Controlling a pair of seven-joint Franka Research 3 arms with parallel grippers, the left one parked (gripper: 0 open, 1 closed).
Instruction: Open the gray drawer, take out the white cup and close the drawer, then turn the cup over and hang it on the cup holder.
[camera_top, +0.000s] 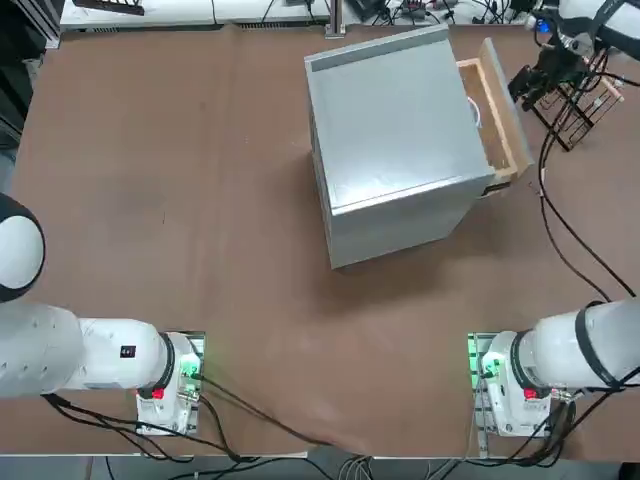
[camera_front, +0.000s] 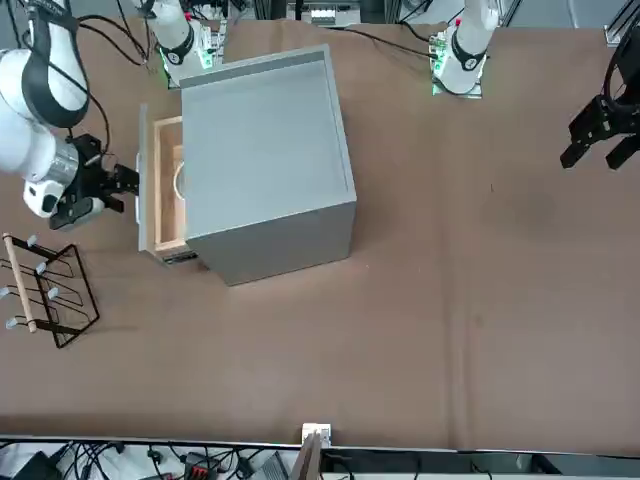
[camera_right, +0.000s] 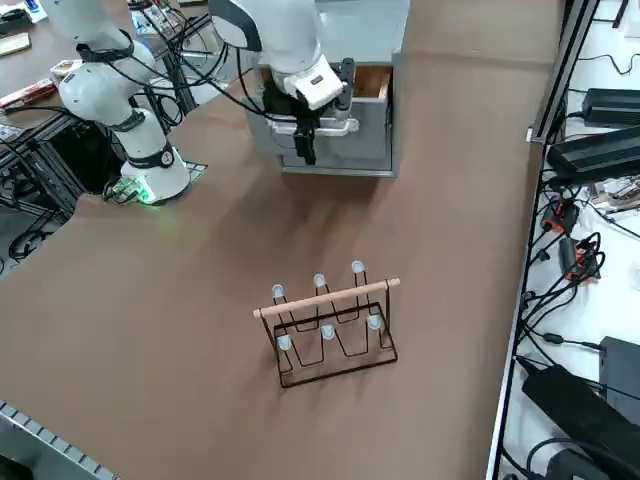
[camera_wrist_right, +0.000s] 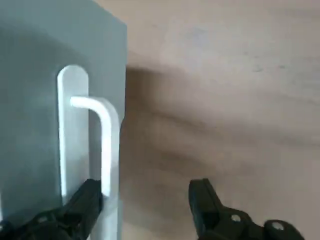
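Spread open and empty, right hand (camera_wrist_right: 145, 207) hangs beside the part-open gray drawer (camera_top: 495, 110), wrist bent downward.

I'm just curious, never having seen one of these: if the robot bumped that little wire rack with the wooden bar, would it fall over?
Probably it would slide or tip easily: the cup holder is thin open wire, so likely light. Its frame looks stiff and stands on a wider base, which helps somewhat. The right gripper, open, is by the gray drawer.

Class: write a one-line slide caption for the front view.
Open right gripper beside the gray drawer, pulled partly out, white cup inside; cup holder empty.
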